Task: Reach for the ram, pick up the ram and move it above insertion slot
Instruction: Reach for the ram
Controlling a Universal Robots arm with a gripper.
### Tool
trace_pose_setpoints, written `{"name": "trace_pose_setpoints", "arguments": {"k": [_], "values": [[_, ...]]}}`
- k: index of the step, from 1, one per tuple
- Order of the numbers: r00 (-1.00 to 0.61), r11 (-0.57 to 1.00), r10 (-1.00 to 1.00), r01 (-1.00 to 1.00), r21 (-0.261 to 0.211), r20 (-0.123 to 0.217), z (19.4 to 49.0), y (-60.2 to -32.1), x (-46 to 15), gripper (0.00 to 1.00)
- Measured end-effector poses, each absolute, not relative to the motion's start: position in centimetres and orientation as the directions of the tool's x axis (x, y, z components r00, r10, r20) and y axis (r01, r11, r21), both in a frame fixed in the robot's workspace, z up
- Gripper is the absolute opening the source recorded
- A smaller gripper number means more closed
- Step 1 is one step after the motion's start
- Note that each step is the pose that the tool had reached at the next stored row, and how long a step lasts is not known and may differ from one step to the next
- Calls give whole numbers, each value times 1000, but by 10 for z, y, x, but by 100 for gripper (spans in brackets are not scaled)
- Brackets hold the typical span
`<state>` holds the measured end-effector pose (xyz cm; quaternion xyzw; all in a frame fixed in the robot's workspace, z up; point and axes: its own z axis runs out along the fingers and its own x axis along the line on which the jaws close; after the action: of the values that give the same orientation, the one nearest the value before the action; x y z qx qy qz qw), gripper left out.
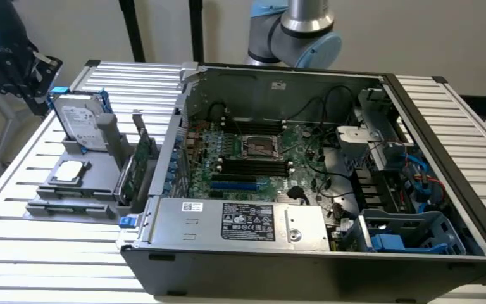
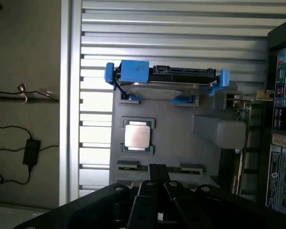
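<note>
The ram (image 1: pixel 68 208) is a long narrow green stick standing on edge in the front slot of a grey holder (image 1: pixel 57 183), at the exterior view's left, outside the computer case. In the wrist view its ends (image 2: pixel 128 165) show in the holder's clips, and my fingertips cover its middle. My gripper (image 2: pixel 158 168) hangs high above the ram, fingers pressed together with nothing between them. The dark shape (image 1: pixel 7 63) at the exterior view's upper left looks like my gripper. The black ram slots (image 1: pixel 252 166) lie on the motherboard (image 1: pixel 260 158) inside the open case.
On the holder also sit a silver hard drive (image 1: pixel 83 123) in a blue caddy, a CPU chip (image 1: pixel 68 171) and a tall green expansion card (image 1: pixel 144 158) by the case wall. The case's power supply (image 1: pixel 243 221) sits at the front. A slatted metal table (image 1: pixel 49 253) carries everything.
</note>
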<state>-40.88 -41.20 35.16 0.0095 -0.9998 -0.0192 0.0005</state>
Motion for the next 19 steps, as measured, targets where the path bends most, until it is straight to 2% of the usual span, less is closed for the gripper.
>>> {"name": "trace_pose_setpoints", "arguments": {"k": [19], "values": [[-1000, 999, -19, -19, 38, 0, 350, -466, -381, 11]]}}
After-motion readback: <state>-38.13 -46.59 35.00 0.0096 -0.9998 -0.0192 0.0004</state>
